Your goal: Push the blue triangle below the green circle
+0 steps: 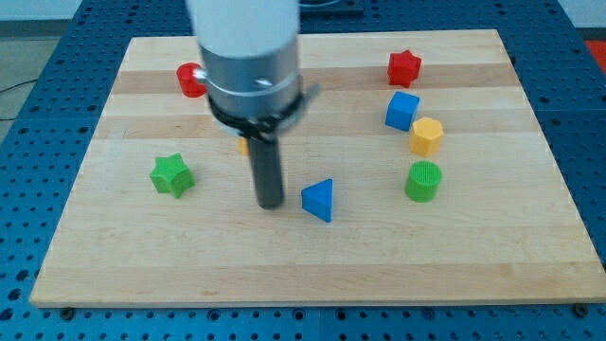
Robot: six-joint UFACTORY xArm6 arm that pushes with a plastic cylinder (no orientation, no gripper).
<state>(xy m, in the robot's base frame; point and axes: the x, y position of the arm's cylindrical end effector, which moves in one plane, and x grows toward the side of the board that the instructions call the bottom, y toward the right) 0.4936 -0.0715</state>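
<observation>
The blue triangle (319,200) lies near the middle of the wooden board, toward the view's bottom. The green circle (423,181) stands to its right, slightly higher in the view. My tip (271,203) rests on the board just left of the blue triangle, a small gap apart from it. The arm's grey body rises above the rod and hides part of the board's upper left.
A green star (171,175) lies at the left. A red block (191,80) is partly hidden behind the arm. A yellow block (243,145) peeks out behind the rod. A red star (403,68), blue cube (401,111) and yellow hexagon (426,136) are at the upper right.
</observation>
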